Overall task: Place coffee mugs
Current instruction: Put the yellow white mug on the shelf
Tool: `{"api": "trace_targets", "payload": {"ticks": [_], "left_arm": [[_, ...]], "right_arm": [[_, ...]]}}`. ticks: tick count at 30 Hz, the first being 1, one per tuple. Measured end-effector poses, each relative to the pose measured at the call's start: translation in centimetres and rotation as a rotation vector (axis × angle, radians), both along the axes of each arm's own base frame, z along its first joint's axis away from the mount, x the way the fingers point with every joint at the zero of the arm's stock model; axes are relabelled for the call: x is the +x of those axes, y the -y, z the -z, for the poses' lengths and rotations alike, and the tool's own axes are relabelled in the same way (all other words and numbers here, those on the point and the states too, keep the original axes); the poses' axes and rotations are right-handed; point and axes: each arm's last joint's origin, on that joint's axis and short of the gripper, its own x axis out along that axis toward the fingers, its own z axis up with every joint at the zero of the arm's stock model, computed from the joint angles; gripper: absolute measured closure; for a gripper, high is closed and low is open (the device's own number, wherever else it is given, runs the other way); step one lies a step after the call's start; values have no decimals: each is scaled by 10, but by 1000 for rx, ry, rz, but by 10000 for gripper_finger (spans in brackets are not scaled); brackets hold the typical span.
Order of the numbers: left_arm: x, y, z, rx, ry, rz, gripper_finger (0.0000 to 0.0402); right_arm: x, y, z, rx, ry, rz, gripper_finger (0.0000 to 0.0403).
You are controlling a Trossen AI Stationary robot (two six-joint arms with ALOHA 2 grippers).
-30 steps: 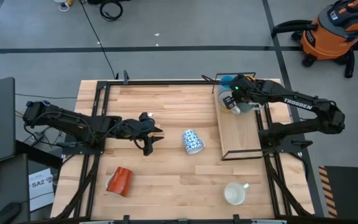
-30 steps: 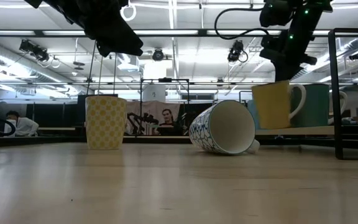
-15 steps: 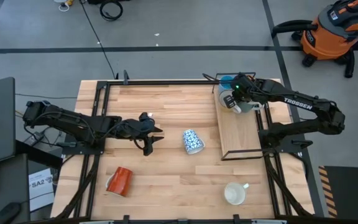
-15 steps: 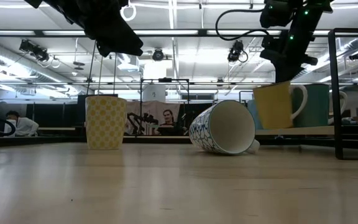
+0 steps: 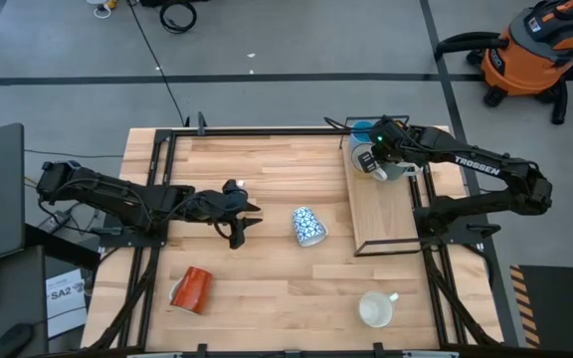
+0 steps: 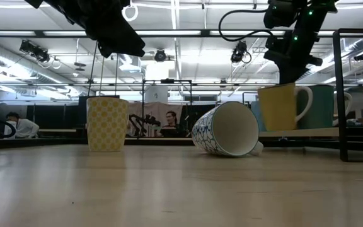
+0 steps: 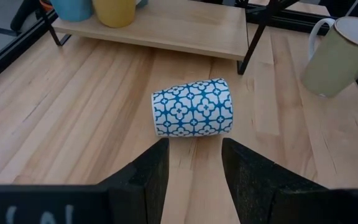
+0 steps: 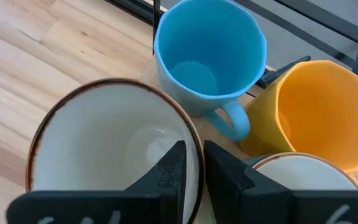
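My right gripper is over the far end of the wooden shelf, shut on a cream mug with a brown rim. Close by stand a light blue mug, an orange-yellow mug and a teal-green mug. My left gripper hovers open above the table, left of the blue-and-white patterned mug. That mug lies on its side between the lines of the fingers and beyond their tips. A red-orange mug lies near the left front. A cream mug stands upright near the right front. My right gripper pinches the cream mug's rim on the side toward the teal-green mug. One finger is inside and one finger outside, coming from above and pointing down. The mug hangs upright with its base level with the shelf board; whether it touches, I cannot tell.
The shelf sits in a black metal frame at the table's right. Its near half is bare wood. In the low view a pale checked mug stands upright. Black rails edge the table. An orange vacuum stands on the floor beyond.
My right gripper has opened its fingers slightly, and the cream mug has stayed in nearly the same place, still upright.
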Motion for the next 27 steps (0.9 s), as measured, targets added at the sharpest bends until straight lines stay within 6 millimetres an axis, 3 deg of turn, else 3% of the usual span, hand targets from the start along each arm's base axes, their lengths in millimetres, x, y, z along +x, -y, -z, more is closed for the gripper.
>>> {"api": "trace_targets", "payload": {"ticks": [27], "left_arm": [[0, 0, 0, 0, 0, 0, 246]], "right_arm": [[0, 0, 0, 0, 0, 0, 245]]}}
